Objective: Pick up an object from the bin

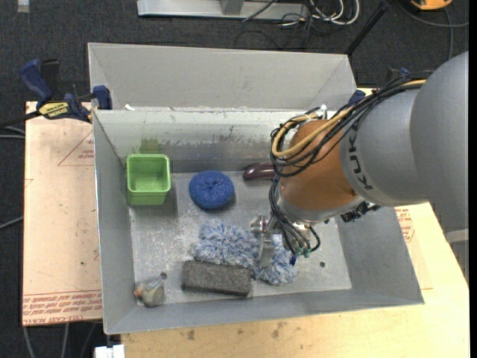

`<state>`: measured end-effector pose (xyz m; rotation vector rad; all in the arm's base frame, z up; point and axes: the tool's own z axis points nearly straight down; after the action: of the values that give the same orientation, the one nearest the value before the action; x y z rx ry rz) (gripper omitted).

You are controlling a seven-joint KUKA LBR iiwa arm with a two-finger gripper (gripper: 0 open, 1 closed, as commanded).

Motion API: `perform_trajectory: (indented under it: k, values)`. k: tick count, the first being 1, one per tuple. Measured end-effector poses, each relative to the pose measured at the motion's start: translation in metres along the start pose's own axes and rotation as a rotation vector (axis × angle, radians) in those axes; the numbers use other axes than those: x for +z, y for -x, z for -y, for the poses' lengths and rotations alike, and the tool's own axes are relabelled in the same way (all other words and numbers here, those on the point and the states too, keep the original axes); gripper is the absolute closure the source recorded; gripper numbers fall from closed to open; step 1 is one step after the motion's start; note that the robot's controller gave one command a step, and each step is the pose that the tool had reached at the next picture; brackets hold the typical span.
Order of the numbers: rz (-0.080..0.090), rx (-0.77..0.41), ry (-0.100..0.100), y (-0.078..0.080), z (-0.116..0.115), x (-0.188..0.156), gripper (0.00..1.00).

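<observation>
My gripper [265, 243] reaches down under the orange cover at the bin's middle right. Its tip rests on the right end of a shaggy blue-and-white cloth [227, 245] that lies crumpled on the bin floor. A dark grey rectangular block [216, 278] lies just in front of the cloth, to the gripper's lower left. A round blue scrubber [212, 189] sits behind the cloth, apart from the gripper. A dark purple rounded thing [258, 172] lies by the back wall, partly hidden by the arm.
A green square cup [148, 179] stands at the back left. A small grey-and-orange lump [151, 293] lies in the front left corner. The arm and its cables cover the bin's right side.
</observation>
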<state>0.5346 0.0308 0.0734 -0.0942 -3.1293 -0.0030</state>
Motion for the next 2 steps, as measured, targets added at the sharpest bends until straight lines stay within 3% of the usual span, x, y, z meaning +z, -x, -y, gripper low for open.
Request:
perform_trajectory:
  k: [2]
  values:
    - [0.007,-0.001,0.000,-0.001,0.000,-0.018,1.00]
